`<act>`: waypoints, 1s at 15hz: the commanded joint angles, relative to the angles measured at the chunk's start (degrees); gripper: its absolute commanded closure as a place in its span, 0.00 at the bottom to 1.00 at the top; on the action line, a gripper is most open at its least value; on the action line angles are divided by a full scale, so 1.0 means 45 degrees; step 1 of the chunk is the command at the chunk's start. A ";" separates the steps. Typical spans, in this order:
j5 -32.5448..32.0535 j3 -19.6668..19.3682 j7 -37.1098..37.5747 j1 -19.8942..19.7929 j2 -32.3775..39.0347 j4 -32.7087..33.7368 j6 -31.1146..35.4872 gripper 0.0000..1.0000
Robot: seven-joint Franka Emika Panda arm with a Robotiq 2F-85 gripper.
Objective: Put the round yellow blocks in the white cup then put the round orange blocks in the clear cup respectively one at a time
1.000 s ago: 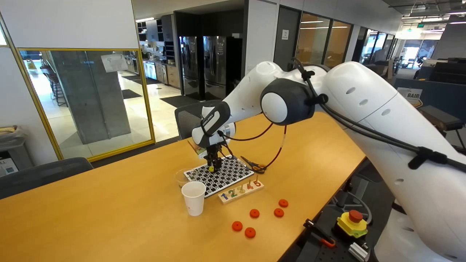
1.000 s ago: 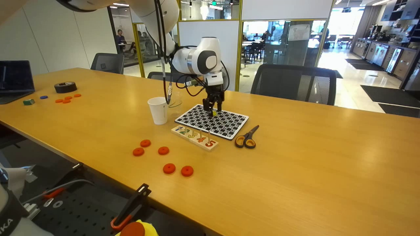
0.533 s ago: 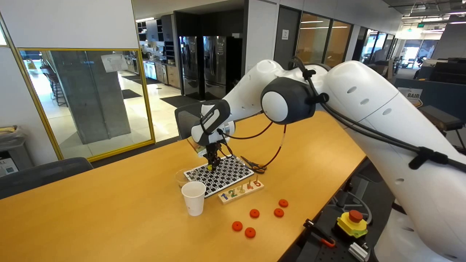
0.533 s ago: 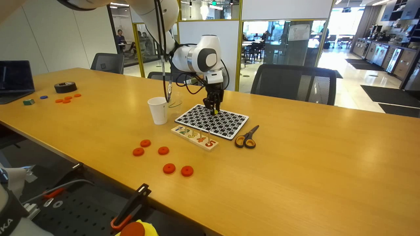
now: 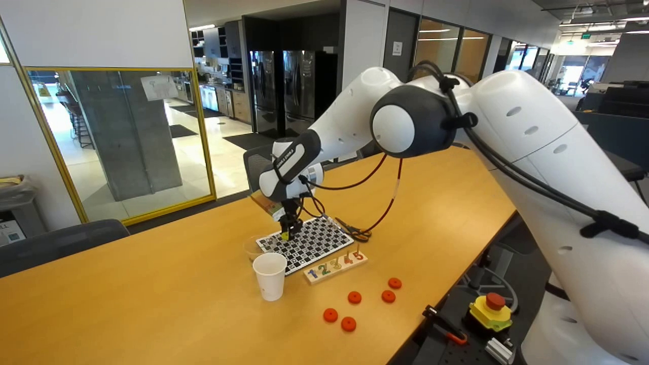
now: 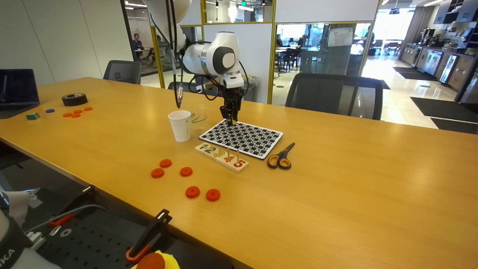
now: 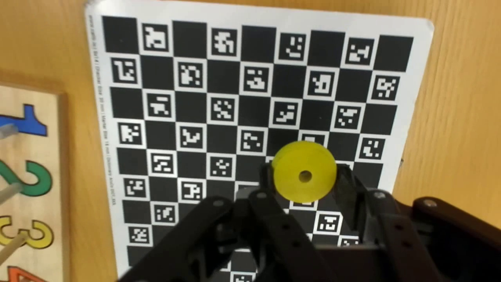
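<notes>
A round yellow block [image 7: 304,156] with a small centre hole sits between the fingertips of my gripper [image 7: 305,174], which is shut on its sides. It hangs over the black-and-white checkerboard [image 7: 188,105]. The white cup [image 5: 269,279] stands upright beside the board's corner, and its inside bottom cannot be seen. Close behind it the clear cup [image 6: 200,120] shows only as a faint outline. Several round orange blocks, among them one orange block [image 5: 330,315] and another orange block [image 6: 213,194], lie flat on the table's near part. No other yellow block shows.
A wooden number board [image 6: 221,157] with upright pegs lies along the checkerboard. Scissors [image 6: 282,157] rest by its corner. Farther off are black tape [image 6: 74,99], a laptop [image 6: 16,93], a green block [image 6: 33,116] and several small orange pieces [image 6: 77,111].
My gripper has closed on the yellow block, which was down on the checkerboard. Both have since risen and shifted towards the board's far edge, on the cups' side.
</notes>
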 commanded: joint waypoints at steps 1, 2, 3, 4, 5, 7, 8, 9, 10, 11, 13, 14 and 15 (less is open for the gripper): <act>-0.0962 -0.0482 0.0482 0.0828 -0.2355 -0.2451 0.0595 0.82; -0.1266 -0.0593 0.0658 0.1022 -0.2834 -0.2904 0.0703 0.82; -0.1636 -0.0706 0.0856 0.1254 -0.3344 -0.3407 0.0875 0.82; -0.2031 -0.0761 0.1012 0.1431 -0.3826 -0.3835 0.0943 0.82; -0.2592 -0.0871 0.1302 0.1724 -0.4335 -0.4321 0.1050 0.82; -0.3270 -0.0542 0.1352 0.1826 -0.5180 -0.5007 0.0934 0.82; -0.3172 -0.0052 0.0825 0.1637 -0.5573 -0.5341 0.0854 0.82; -0.2729 0.0574 0.0033 0.1350 -0.5885 -0.5627 0.0785 0.82; -0.2459 0.0979 -0.0405 0.1230 -0.6128 -0.5894 0.0766 0.82; -0.1975 0.1472 -0.1059 0.1023 -0.6297 -0.6086 0.0735 0.83; -0.1178 0.2119 -0.1990 0.0838 -0.6423 -0.6289 0.0547 0.82; -0.0772 0.2375 -0.2510 0.0731 -0.6474 -0.6351 0.0370 0.82; -0.0366 0.2603 -0.3054 0.0629 -0.6446 -0.6311 0.0115 0.82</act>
